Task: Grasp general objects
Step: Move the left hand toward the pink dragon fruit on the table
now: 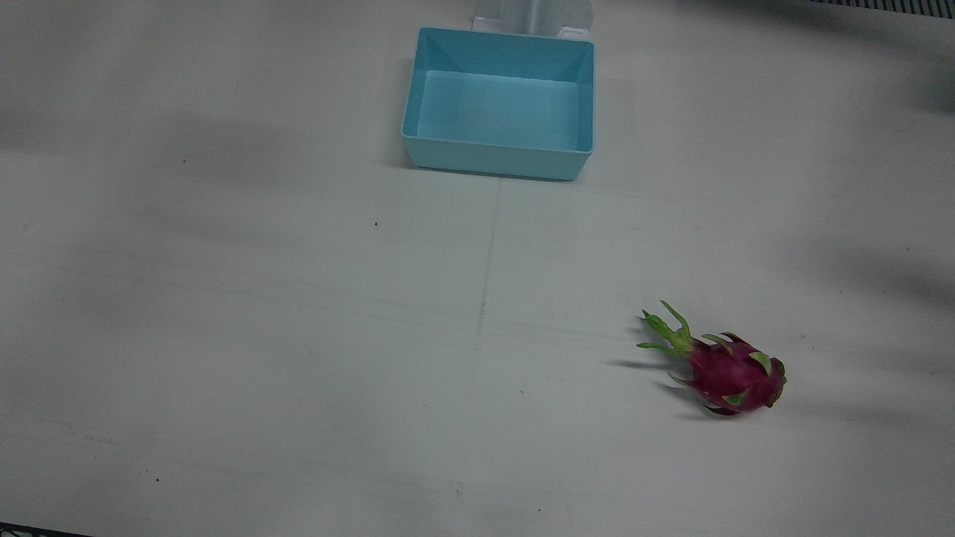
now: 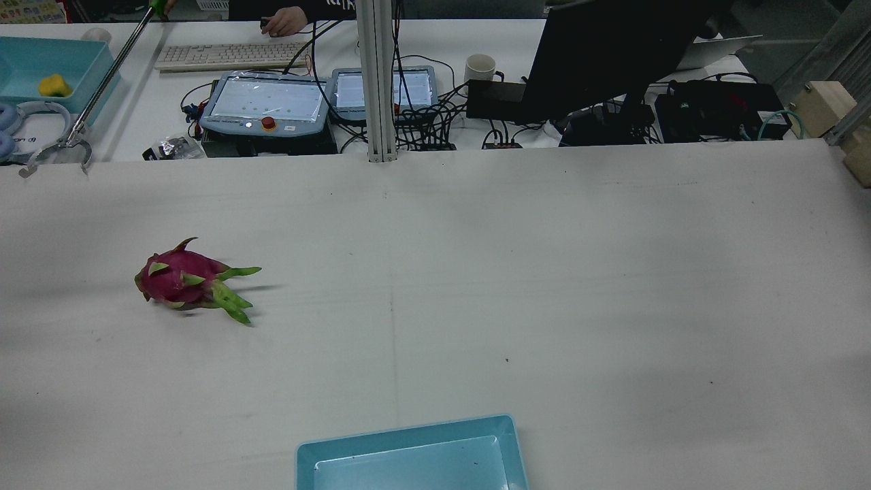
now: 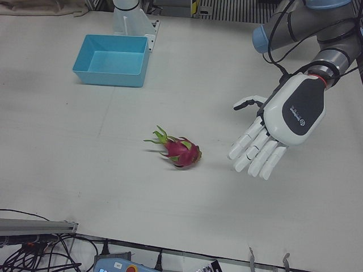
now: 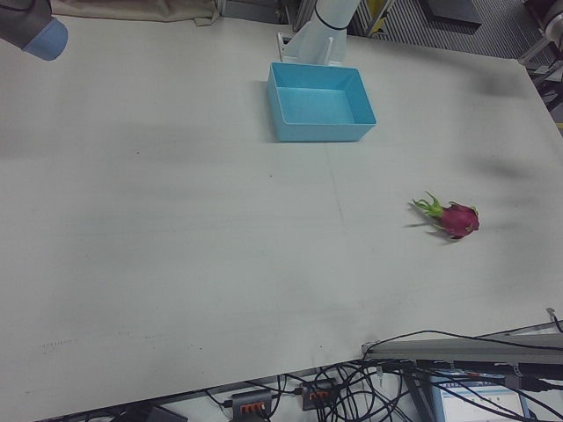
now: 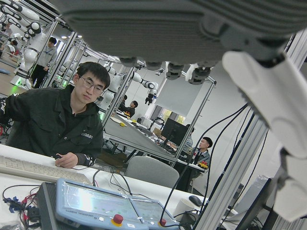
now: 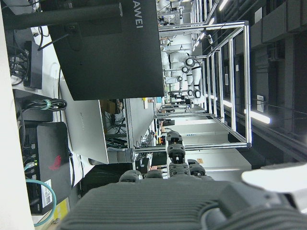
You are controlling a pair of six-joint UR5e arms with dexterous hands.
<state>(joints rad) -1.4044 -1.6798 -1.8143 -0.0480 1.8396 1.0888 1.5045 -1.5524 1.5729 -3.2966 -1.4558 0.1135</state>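
Note:
A magenta dragon fruit (image 1: 727, 373) with green scales lies on its side on the white table; it also shows in the rear view (image 2: 180, 279), the left-front view (image 3: 180, 150) and the right-front view (image 4: 456, 218). My left hand (image 3: 278, 127) hovers above the table to the right of the fruit in the left-front view, apart from it, open, fingers spread and pointing roughly level. My right hand (image 6: 182, 201) shows only as a palm edge and fingers in its own view, holding nothing; its arm (image 4: 35, 31) is at the table's near corner.
An empty light-blue box (image 1: 500, 153) stands at the robot's edge of the table, mid-way between the arms (image 3: 108, 76). Beyond the far edge are pendants, a keyboard, a monitor (image 2: 612, 54) and cables. An aluminium post (image 2: 378, 82) stands at the far edge.

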